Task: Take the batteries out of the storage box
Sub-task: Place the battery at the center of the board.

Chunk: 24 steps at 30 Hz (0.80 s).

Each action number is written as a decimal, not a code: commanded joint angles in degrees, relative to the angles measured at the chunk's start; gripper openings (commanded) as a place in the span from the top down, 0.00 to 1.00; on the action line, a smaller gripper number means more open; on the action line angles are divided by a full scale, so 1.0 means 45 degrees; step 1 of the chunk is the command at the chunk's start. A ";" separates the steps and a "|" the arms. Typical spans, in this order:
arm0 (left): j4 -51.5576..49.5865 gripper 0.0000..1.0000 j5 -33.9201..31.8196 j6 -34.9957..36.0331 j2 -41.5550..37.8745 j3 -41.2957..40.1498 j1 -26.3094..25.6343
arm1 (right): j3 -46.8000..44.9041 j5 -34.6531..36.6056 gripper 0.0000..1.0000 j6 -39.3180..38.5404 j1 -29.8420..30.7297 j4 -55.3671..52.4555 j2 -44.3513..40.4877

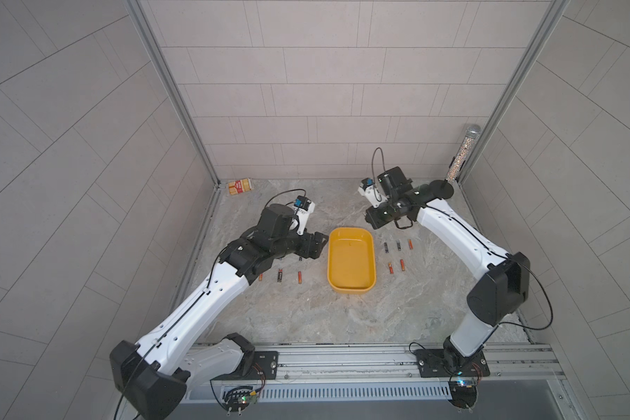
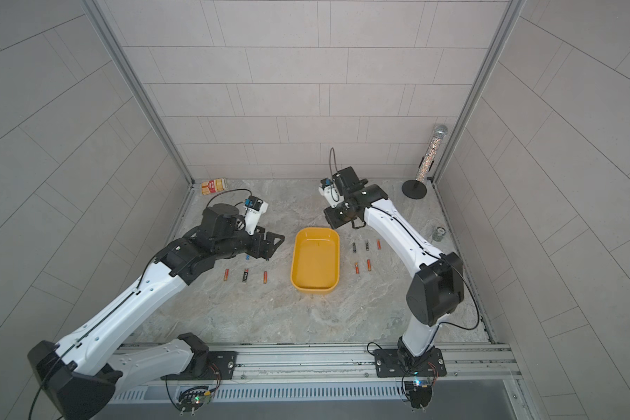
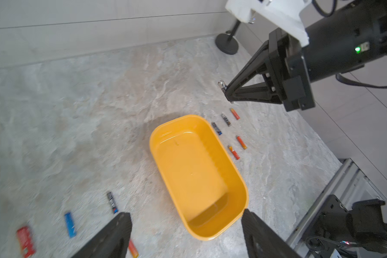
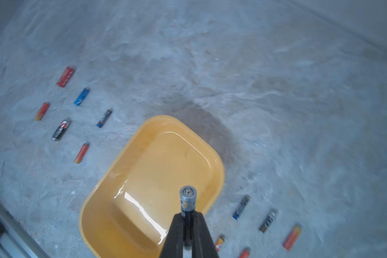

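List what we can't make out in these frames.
- Top views: the left arm covers part of the battery row beside the storage box; only a sliver of the blue battery shows.
- Right wrist view: the held battery is half hidden inside the right gripper; label unreadable.
- Left wrist view: the left gripper is cut off by the frame edge; an orange battery is half hidden behind it.
- Battery brands: blurred or too small everywhere.

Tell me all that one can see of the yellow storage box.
The storage box is a shallow bright yellow tub, rectangular with rounded corners, seemingly glossy plastic. Its plain inside holds nothing. It stands flat near the middle of the marbled table. Batteries lie on the table on both its long sides, none touching it.
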 commanded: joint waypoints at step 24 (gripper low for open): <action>0.1486 0.06 -0.2505 0.1005 0.4508 0.1253 -0.3839 | -0.6739 0.4848 1.00 0.3013 -0.1849 0.1265 0.0409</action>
